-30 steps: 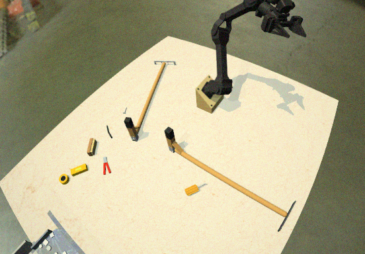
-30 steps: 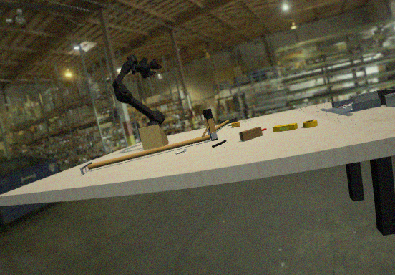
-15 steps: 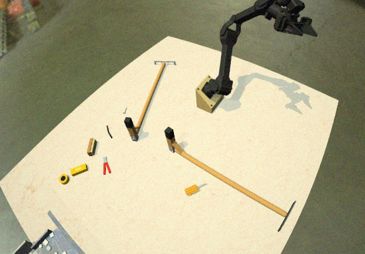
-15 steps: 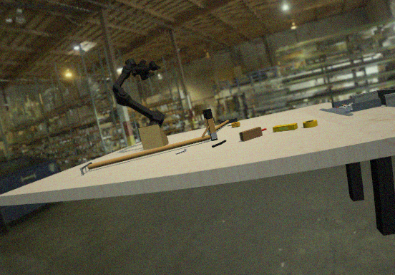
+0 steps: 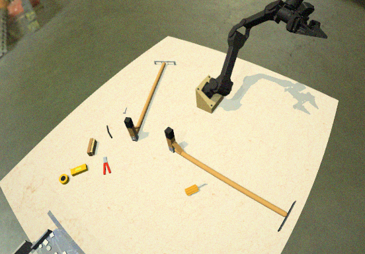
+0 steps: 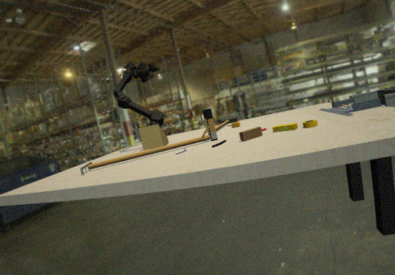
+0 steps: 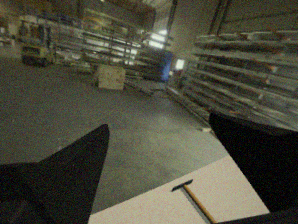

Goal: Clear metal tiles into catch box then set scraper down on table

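Your gripper (image 5: pixel 317 31) hangs high in the air with its fingers spread wide and nothing between them, out past the table (image 5: pixel 271 135) edge on the side away from all the tools. The long scraper (image 5: pixel 231 182) lies flat on the table well apart from it, below and back toward the middle of the top view. Its wooden shaft runs on a diagonal from an upright black grip (image 5: pixel 169 133) near the table's centre out to a thin dark blade (image 5: pixel 287 215) close to the table edge. The grip end is the nearer to the arm's base (image 5: pixel 206 99), so you have to swing the wrist round and come down onto that end, jaws set across the shaft's line. Do not mistake it for the shorter rake-like tool (image 5: pixel 151 94), which has the same wood shaft and black grip but a light open frame for a head. The wrist view shows a dark crossbar and a wooden handle at the table edge; it is probably the scraper's blade, though the picture is too blurred to be sure. The steel bench plate (image 5: pixel 63 241), with pale tiles (image 5: pixel 46 243) on it, sits at the far corner, cut off by the frame.
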Motion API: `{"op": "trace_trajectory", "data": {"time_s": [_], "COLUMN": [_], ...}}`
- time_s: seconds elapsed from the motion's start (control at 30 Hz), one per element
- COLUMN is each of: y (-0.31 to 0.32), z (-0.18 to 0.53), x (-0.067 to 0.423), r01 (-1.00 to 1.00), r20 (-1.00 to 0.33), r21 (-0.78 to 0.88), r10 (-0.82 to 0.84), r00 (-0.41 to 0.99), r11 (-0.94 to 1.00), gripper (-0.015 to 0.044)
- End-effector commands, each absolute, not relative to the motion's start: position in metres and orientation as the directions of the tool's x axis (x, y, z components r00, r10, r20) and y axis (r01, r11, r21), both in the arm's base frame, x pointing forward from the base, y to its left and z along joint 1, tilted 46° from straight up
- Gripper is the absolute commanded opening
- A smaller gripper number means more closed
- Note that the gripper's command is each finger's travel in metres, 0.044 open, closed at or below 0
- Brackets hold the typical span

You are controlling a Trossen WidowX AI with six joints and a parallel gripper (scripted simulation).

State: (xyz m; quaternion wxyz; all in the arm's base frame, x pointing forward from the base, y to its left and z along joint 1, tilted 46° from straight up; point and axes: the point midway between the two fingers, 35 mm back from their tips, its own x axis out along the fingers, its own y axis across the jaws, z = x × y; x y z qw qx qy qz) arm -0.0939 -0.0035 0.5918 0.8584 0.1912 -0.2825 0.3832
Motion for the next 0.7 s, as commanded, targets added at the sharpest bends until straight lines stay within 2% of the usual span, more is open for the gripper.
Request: {"op": "trace_trajectory", "data": {"time_s": [0.0,0.67], "y": [0.005,0.055], "z": [0.598,0.625], "x": [-0.098,-0.106], "r01": [-0.765,-0.724], "r20": [0.641,0.657], "r21": [0.087,-0.057], "r10": [0.552,0.572], "r00": [0.534,0.492], "r11": [0.638,0.688], "gripper": [0.0440,0.0440]}}
